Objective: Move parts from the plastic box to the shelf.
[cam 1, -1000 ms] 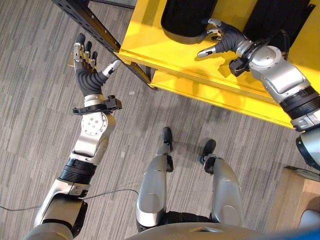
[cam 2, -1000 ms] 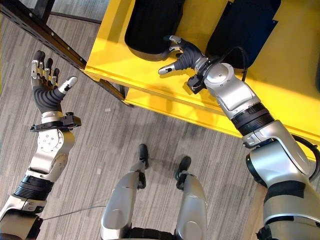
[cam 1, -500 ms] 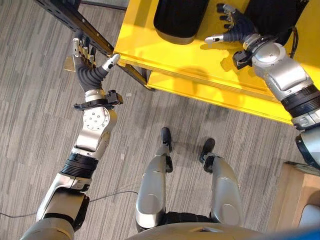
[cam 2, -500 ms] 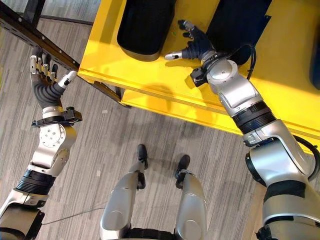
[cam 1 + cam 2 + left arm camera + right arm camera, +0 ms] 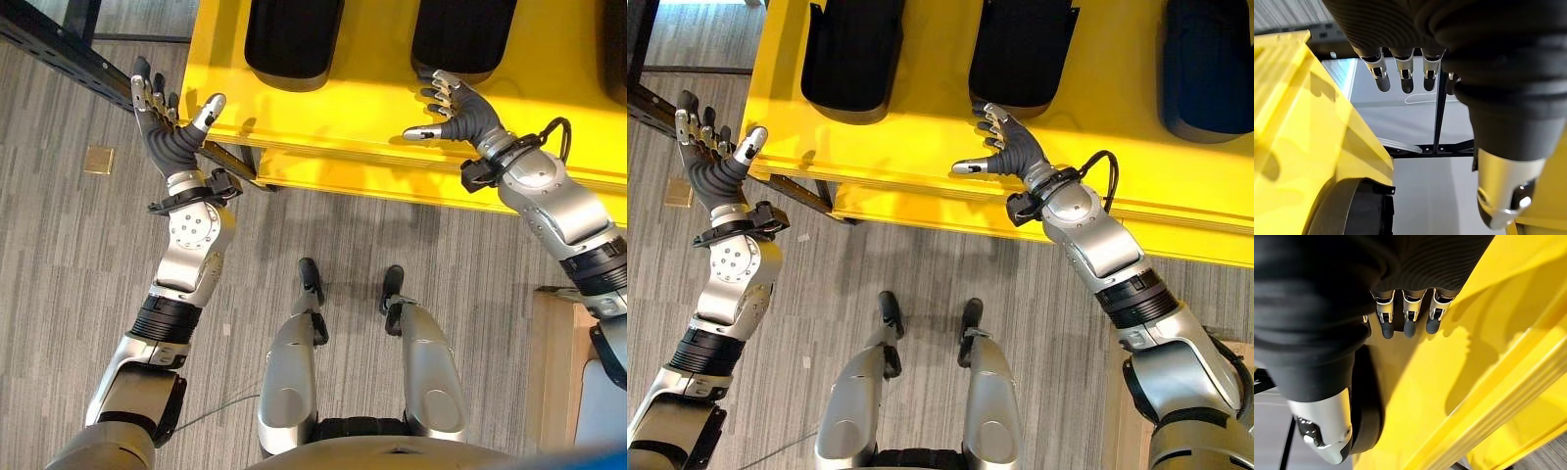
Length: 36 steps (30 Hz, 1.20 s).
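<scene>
The yellow shelf (image 5: 353,117) runs across the far side. On it lie two black parts (image 5: 292,39) (image 5: 464,34), and a dark blue part (image 5: 1209,64) lies further right. My right hand (image 5: 458,108) hovers open over the shelf, just in front of the second black part (image 5: 1023,51), holding nothing. The right wrist view has straight fingers (image 5: 1408,318) over the yellow board, with a black part (image 5: 1369,401) beside the thumb. My left hand (image 5: 167,127) is raised open and empty by the shelf's left corner. Its fingers (image 5: 1403,73) are straight.
A black perforated rack rail (image 5: 59,49) slants across the upper left, next to my left hand. A small tan square (image 5: 98,160) lies on the grey floor. A wooden piece of furniture (image 5: 556,372) stands at the lower right.
The view has shifted. My right hand left the first black part, with nothing in it, and now hovers in front of the second. The left hand stays raised and open.
</scene>
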Motion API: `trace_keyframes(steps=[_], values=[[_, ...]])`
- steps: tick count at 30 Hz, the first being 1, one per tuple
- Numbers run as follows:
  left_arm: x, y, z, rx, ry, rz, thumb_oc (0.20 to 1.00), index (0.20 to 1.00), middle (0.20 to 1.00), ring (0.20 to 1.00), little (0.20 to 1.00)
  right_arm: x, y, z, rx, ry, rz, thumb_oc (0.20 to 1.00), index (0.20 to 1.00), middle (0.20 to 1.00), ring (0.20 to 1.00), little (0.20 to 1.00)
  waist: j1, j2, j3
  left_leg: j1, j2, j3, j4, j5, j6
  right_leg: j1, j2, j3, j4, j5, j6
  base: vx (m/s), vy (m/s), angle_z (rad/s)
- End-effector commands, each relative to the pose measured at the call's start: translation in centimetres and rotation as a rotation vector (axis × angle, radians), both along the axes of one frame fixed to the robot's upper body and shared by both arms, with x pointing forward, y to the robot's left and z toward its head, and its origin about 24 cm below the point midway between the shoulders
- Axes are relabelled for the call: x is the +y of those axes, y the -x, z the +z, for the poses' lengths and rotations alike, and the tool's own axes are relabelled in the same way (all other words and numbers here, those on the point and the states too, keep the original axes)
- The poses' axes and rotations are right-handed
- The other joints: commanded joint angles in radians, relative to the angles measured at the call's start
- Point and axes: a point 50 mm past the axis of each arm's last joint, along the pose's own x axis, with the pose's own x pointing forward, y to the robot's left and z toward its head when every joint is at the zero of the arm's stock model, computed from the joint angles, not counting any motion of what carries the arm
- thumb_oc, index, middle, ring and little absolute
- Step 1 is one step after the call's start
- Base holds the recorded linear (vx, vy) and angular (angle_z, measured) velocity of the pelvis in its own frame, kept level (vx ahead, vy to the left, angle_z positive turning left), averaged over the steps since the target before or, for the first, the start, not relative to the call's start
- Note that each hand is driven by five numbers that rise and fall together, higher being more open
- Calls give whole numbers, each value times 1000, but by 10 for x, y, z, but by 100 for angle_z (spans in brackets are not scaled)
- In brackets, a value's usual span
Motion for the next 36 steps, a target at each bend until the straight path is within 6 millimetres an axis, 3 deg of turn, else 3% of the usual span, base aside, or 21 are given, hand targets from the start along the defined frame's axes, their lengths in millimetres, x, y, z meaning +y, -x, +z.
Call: trace_keyframes(steps=[1,5,8,16,21,24,28,31,33,35,36], values=[[-3,4,18,-103,-51,4,1000,1000,1000,1000,1000,24,10,51,-226,-47,127,1000,1000,1000,1000,1000,14,-7,-28,47,13,-32,78,-93,-38,69,-28,32,-112,53,83,0,0,0],[-2,5,17,-106,-52,4,1000,1000,1000,1000,1000,32,18,63,-305,-68,173,1000,1000,1000,1000,1000,17,-5,-28,53,10,-32,77,-94,-37,74,-28,31,-113,52,84,-8,7,2],[-2,9,15,-117,-43,9,1000,1000,1000,1000,1000,45,34,66,-349,-59,240,1000,1000,1000,1000,1000,14,-3,-28,71,4,-31,67,-97,-35,90,-27,34,-124,53,88,-19,24,1],[2,22,8,-138,-23,22,1000,1000,1000,1000,1000,41,50,39,-299,-42,270,1000,1000,1000,1000,1000,1,-13,-28,152,3,-21,36,-104,-32,167,-24,35,-162,55,91,0,0,0],[5,30,-3,-124,-24,10,1000,1000,1000,1000,1000,30,54,13,-236,-20,302,1000,1000,1000,1000,1000,-13,-29,-70,211,6,-12,8,-113,-33,233,-15,40,-212,61,91,20,-26,-4],[6,35,-13,-110,-27,1,1000,1000,1000,1000,1000,28,65,-4,-208,81,363,1000,1000,1000,1000,1000,-22,-39,-108,257,10,-5,-35,-105,-36,282,-18,40,-261,77,100,64,-10,-4],[6,37,-18,-81,-38,-15,1000,1000,1000,1000,1000,19,66,-21,-126,56,339,1000,1000,1000,1000,1000,-31,-53,-149,284,12,-3,-62,-97,-40,309,-14,50,-293,94,107,34,-38,-3],[4,41,-27,-54,-42,-54,1000,1000,1000,1000,1000,9,63,-38,-52,31,274,1000,1000,1000,1000,1000,-29,-63,-171,296,13,1,-76,-94,-41,320,-11,54,-313,104,108,7,-57,-4],[5,63,-51,-5,-34,-127,1000,1000,1000,1000,1000,-12,71,-75,72,-8,185,1000,1000,1000,1000,1000,-10,-75,-188,329,14,-9,-103,-92,-43,363,-12,43,-351,119,119,34,-146,-1],[4,74,-64,48,-52,-186,1000,1000,1000,1000,1000,-21,80,-99,182,-77,176,1000,1000,1000,1000,1000,1,-81,-207,351,16,-10,-127,-84,-45,387,-12,35,-380,135,125,70,-128,-1],[-1,85,-98,229,-35,-329,1000,1000,1000,1000,1000,-28,99,-135,356,-181,218,1000,1000,1000,1000,1000,3,-90,-251,396,17,-8,-158,-82,-45,432,-11,17,-417,152,133,103,-88,6]])
